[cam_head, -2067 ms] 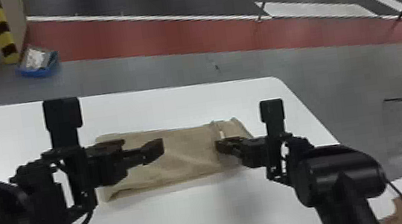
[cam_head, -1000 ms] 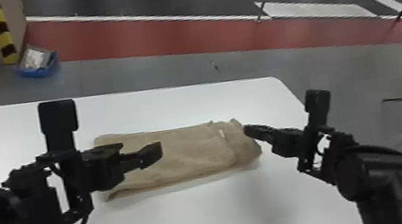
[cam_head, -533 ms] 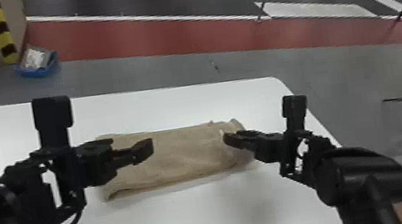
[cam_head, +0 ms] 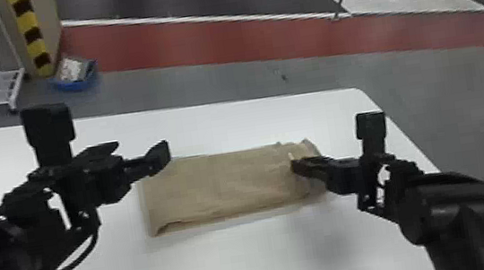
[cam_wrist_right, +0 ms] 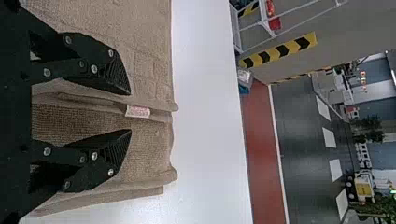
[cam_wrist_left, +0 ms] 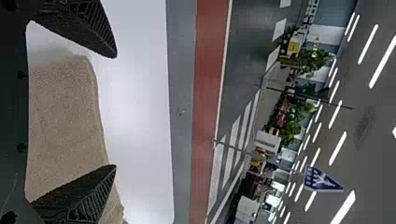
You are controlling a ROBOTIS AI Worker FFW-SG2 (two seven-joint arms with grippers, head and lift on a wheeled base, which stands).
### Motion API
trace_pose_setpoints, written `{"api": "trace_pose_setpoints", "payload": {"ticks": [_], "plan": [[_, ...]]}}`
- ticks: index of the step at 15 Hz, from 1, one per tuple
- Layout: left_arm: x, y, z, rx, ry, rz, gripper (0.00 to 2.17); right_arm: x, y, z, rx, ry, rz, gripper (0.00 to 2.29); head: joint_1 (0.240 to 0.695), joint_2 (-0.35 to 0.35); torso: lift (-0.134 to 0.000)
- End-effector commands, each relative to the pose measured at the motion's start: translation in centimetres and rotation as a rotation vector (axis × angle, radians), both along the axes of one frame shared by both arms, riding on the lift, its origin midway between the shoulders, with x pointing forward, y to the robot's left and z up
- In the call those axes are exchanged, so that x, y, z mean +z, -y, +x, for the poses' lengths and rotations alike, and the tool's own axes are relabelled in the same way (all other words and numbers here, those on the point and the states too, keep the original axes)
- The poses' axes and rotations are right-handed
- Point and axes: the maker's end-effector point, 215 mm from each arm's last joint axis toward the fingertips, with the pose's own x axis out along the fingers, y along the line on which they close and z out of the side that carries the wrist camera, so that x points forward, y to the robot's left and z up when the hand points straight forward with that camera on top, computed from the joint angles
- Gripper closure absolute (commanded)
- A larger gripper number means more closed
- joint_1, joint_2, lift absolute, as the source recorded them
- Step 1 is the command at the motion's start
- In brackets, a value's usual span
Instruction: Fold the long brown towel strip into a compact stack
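We have the brown towel [cam_head: 216, 185] lying flat on the white, smooth counter [cam_head: 227, 261], already folded into a squat rectangle. Looped, nubbly terry, rounded fold edges, faint pressed-in rectangles near its right end. Layers stack loosely there; a pale fabric tag [cam_wrist_right: 137, 111] pokes out between two folds.

Our left claw [cam_head: 142, 143] is wide, nothing in it, at the towel's far left corner; one ridged black finger overlaps the towel. Our right claw [cam_head: 297, 166] is also spread, but narrower, over the towel's right part, with the tag's fold line in the gap. Can't tell if its tips touch the cloth.

Vs earlier: head view has shifted, so we judge by the towel. Left claw has moved left and farther out along it; right claw has come back in from its right end. Towel layout looks unchanged.
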Motion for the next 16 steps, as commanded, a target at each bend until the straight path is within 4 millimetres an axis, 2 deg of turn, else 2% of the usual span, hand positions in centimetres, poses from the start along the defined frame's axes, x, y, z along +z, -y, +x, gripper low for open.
{"api": "trace_pose_setpoints", "payload": {"ticks": [1,3,4,5,6,10,12,13,15,16], "plan": [[0.2,0.1,-0.3,-0.001,0.007,-0.006,0.03,-0.1,-0.7,0.2,0.013,-0.007,-0.002,0.95,0.695,-0.259,-0.125],[0.0,0.2,-0.5,-0.006,0.004,-0.009,0.04,-0.7,-0.9,0.0,0.016,-0.031,-0.018,0.95,0.695,-0.254,-0.125],[0.1,0.2,-0.5,-0.006,0.004,-0.01,0.04,-0.8,-1.0,-0.1,0.018,-0.032,-0.017,0.8,0.695,-0.253,-0.125],[0.1,0.2,-0.5,-0.006,0.004,-0.01,0.04,-0.8,-1.1,-0.2,0.019,-0.034,-0.015,0.54,0.695,-0.252,-0.125],[0.1,0.2,-0.5,-0.006,0.004,-0.01,0.04,-0.9,-0.9,-0.3,0.017,-0.035,-0.017,0.48,0.695,-0.252,-0.125],[-0.2,0.6,-0.8,-0.015,-0.001,-0.01,0.04,-0.9,-0.6,-0.1,0.016,-0.033,-0.029,0.48,0.695,-0.253,-0.125],[-0.2,0.6,-0.9,-0.017,-0.001,-0.01,0.04,-1.1,-1.1,0.1,0.026,-0.035,-0.033,0.51,0.695,-0.258,-0.125],[-0.2,0.6,-0.9,-0.018,0.0,-0.011,0.04,-1.2,-1.3,0.2,0.03,-0.038,-0.035,0.59,0.695,-0.258,-0.125],[-0.5,0.6,-1.1,-0.021,-0.006,-0.016,0.04,-1.3,-1.4,0.3,0.032,-0.041,-0.037,0.6,0.695,-0.256,-0.125],[-0.5,0.5,-1.1,-0.02,-0.007,-0.019,0.04,-1.5,-1.4,0.2,0.031,-0.05,-0.038,0.69,0.695,-0.253,-0.125]]}}
